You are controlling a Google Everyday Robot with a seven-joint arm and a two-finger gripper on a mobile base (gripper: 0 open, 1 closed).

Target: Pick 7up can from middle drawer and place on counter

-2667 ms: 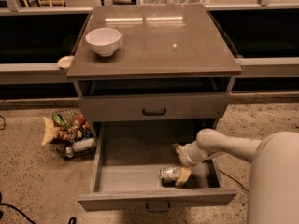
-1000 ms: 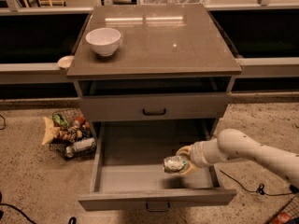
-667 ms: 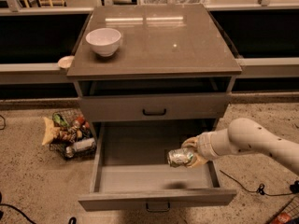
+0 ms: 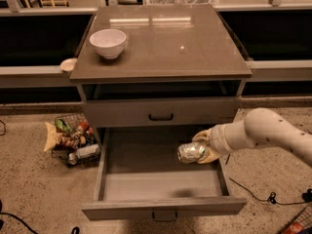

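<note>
The 7up can (image 4: 190, 152) is a silvery can lying on its side in my gripper (image 4: 201, 147), held in the air above the right part of the open middle drawer (image 4: 161, 184). The gripper's pale fingers are shut on the can, one above and one below it. My white arm (image 4: 263, 130) reaches in from the right. The can's shadow falls on the drawer floor near the front. The glossy grey-brown counter (image 4: 165, 38) tops the cabinet above.
A white round bowl (image 4: 107, 42) stands on the counter's left side. A shut drawer front with a black handle (image 4: 161, 116) sits above the open drawer. A wire basket of snacks (image 4: 70, 140) lies on the floor at left. A cable (image 4: 253, 191) runs on the floor at right.
The gripper closed on the can on the drawer floor and has lifted it up and slightly right, clear of the drawer floor. The arm has risen with it.
</note>
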